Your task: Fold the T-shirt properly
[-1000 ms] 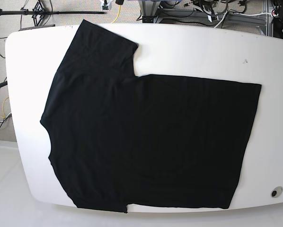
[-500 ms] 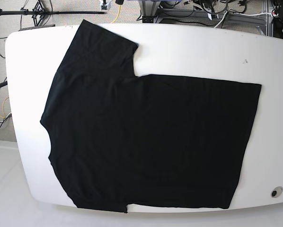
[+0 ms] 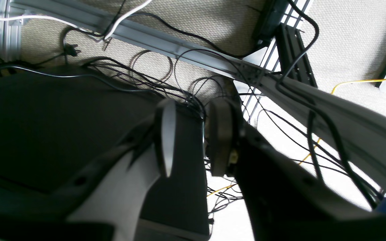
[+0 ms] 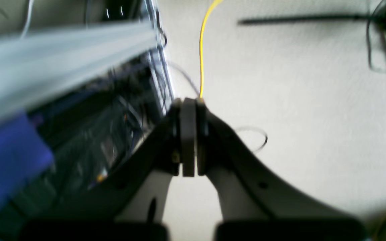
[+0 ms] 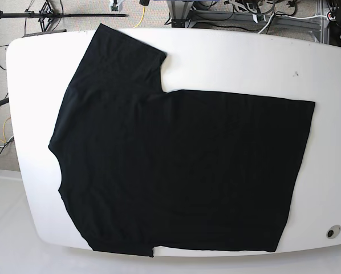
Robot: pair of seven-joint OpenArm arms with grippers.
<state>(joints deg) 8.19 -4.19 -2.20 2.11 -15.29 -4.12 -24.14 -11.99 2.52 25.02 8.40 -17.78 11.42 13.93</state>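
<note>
Left gripper (image 3: 189, 137) hangs with its two fingers apart, nothing between them, pointing down at a tangle of cables (image 3: 166, 77) and a grey rail (image 3: 186, 47) on the carpet. Right gripper (image 4: 188, 137) has its pads pressed flat together, empty, over pale floor with one yellow cable (image 4: 202, 43) running up from its tip; that view is blurred on the left side. The tips of both grippers show in the base view. There, one shirt (image 5: 176, 165) lies spread flat on the white table (image 5: 239, 57), plain black side up, one sleeve reaching toward the far edge at upper left, hem at the right, its near edge at the table's front rim. Compared with a second ago, the shirt sits exactly the same: no new crease, no shift. One table, one shirt, two grippers.
</note>
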